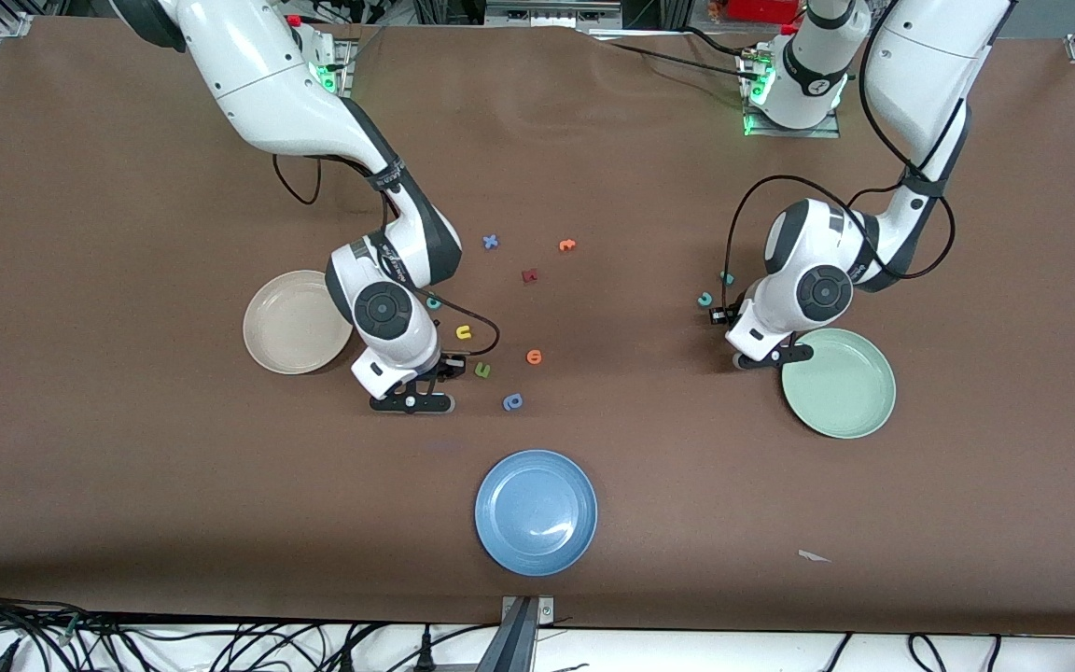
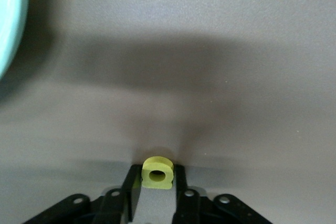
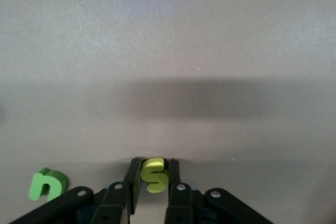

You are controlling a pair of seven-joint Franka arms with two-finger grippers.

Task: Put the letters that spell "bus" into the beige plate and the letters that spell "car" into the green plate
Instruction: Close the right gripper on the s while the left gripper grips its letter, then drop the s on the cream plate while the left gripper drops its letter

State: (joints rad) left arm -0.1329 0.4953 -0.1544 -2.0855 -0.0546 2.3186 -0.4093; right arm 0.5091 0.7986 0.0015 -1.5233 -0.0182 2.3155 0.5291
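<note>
between three plates (image 1: pixel 295 322), two hands, one yellow letter (image 2: pixel 157 172) each

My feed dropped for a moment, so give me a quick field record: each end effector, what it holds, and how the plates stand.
left end effector: down at the table beside the green plate, shut on the yellow a
right end effector: down at the table beside the beige plate, shut on the yellow s
green u: on the table beside the right end effector
beige plate: no letters
green plate: no letters
blue plate: no letters
</note>
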